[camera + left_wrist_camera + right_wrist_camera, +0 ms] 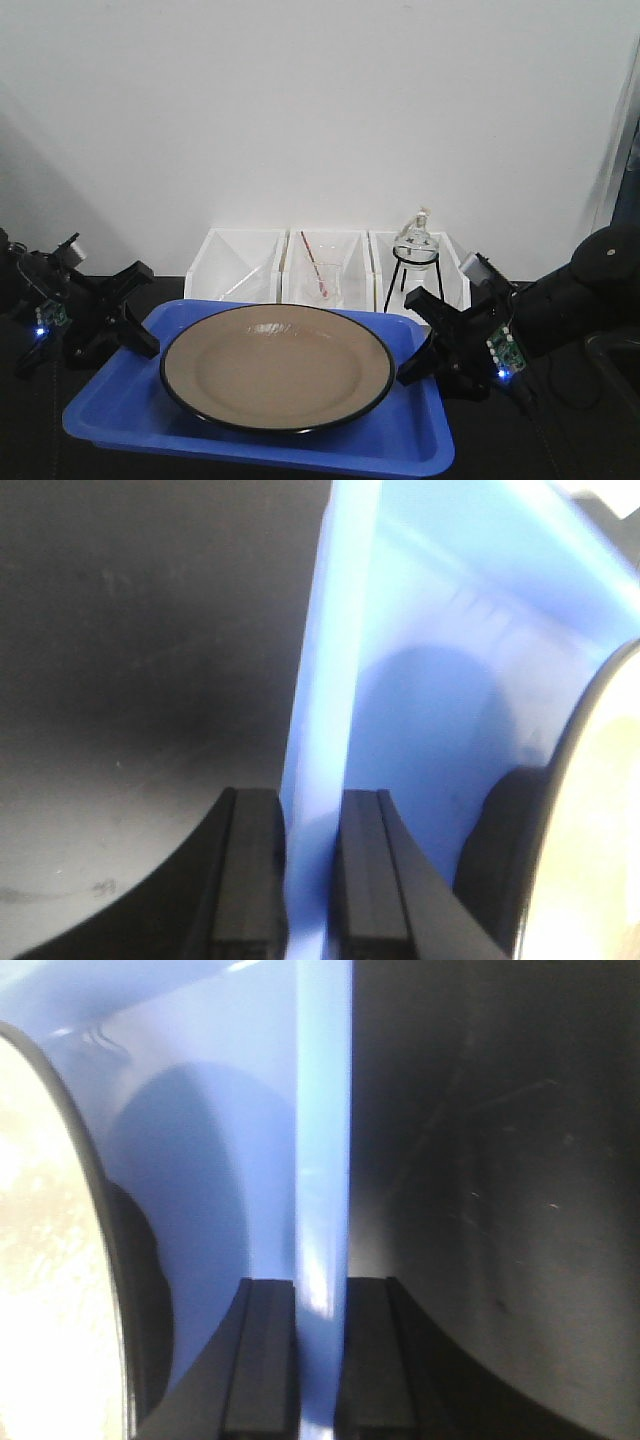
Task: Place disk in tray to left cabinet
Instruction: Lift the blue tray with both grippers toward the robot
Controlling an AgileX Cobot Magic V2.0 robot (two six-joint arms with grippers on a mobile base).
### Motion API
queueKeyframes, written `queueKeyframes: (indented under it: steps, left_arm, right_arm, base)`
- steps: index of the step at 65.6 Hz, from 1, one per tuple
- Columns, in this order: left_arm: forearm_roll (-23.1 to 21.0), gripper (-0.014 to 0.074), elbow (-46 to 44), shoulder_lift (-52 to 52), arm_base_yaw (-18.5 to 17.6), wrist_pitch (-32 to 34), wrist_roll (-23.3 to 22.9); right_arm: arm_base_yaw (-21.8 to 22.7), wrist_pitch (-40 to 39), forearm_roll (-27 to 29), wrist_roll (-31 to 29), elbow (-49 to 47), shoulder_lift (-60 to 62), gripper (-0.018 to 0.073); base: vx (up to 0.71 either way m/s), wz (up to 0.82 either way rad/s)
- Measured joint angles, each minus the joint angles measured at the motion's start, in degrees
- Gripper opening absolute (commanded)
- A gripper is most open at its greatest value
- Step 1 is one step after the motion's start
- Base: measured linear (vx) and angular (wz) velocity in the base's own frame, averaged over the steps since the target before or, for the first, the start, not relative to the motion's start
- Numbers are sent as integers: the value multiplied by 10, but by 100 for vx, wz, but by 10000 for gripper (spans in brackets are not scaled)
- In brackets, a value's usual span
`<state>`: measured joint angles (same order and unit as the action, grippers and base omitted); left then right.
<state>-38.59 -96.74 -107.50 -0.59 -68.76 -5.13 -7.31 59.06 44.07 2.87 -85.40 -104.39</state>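
Tray (110,418) lips clamped by left pincer (310,880), right pincer (318,1360); disk (277,365) rim close to both.

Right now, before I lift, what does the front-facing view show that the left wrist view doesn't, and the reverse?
Only the front-facing view: the whole disk lying in the tray, the right hand on the tray's right edge, and three white bins and a glass flask on a stand behind. Only the left wrist view: the left hand up close, its fingers pressed on either side of the tray's lip. Both: the blue tray, the disk's black rim, the left hand and the dark table.
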Motion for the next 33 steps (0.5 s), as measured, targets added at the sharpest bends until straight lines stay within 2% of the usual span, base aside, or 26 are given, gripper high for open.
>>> queueKeyframes:
  steps: [16,33]
  left_arm:
    - [-36,-1,-33,7,0,-1,-13]
    - [-36,-1,-46,43,1,-3,-31]
  right_arm:
    - [25,37,3,8,-71,0,-4]
    - [29,68,-2,36,-148,0,-4]
  base:
    - [0,0]
    - [0,0]
